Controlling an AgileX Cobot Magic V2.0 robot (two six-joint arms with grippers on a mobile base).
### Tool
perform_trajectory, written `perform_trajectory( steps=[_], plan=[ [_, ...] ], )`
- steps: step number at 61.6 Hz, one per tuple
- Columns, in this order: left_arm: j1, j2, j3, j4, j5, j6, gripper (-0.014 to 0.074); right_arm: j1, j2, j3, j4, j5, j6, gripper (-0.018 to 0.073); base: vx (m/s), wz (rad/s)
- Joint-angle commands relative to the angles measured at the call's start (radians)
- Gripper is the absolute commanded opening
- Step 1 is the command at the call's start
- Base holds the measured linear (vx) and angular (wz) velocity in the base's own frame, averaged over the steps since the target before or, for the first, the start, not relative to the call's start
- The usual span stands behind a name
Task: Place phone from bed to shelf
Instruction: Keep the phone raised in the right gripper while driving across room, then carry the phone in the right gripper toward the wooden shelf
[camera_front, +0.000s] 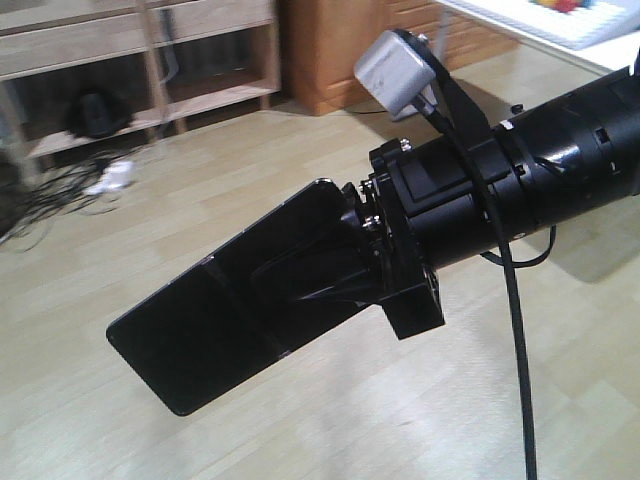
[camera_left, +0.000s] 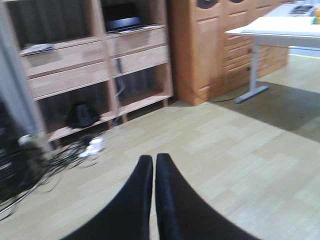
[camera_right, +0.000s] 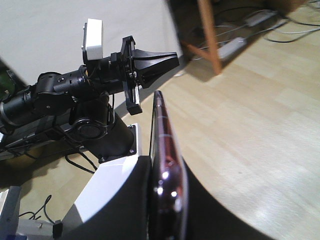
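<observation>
Over the pale wood floor (camera_front: 330, 420), phone (camera_front: 200, 330): held in the air and tilted, with its glossy black face and centre crease towards the front camera.
Right hand (camera_front: 275, 280): clamped on the phone's two flat faces near one end. In its own wrist view the phone shows edge-on, with a pinkish rim.
Left hand (camera_left: 154, 160): drawn together with only a thin slit between the fingers, holding nothing.
Shelf (camera_left: 75, 55): pale boards by the wall, well apart from the phone.
Cables (camera_left: 45, 165): tangled on the floor at the shelf's foot.
</observation>
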Motion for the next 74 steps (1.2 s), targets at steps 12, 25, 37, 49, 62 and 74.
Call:
perform_trajectory(
  steps=[12, 25, 37, 49, 62, 74],
  plan=[
    [0.001, -0.004, -0.023, -0.009, -0.076, -0.006, 0.0001, -0.001, -0.034, -0.027, 0.087, 0.054, -0.001, -0.0002, 0.24, -0.46],
    [0.001, -0.004, -0.023, -0.009, -0.076, -0.006, 0.0001, -0.001, -0.034, -0.027, 0.087, 0.054, -0.001, -0.0002, 0.26, -0.32],
    [0.001, -0.004, -0.023, -0.009, -0.076, -0.006, 0.0001, -0.001, -0.034, -0.027, 0.087, 0.054, -0.001, -0.0002, 0.29, -0.14],
    [0.001, -0.004, -0.023, -0.009, -0.076, -0.006, 0.0001, -0.001, -0.034, -0.027, 0.087, 0.054, -0.001, -0.0002, 0.33, 0.03],
    [0.001, -0.004, -0.023, -0.009, -0.076, -0.006, 0.0001, -0.001, -0.034, -0.027, 0.087, 0.054, -0.001, -0.0002, 0.35, 0.13],
    [0.001, -0.004, -0.023, -0.009, -0.076, -0.006, 0.0001, -0.001, -0.034, -0.027, 0.087, 0.054, -0.001, -0.0002, 0.36, 0.11]
  ],
)
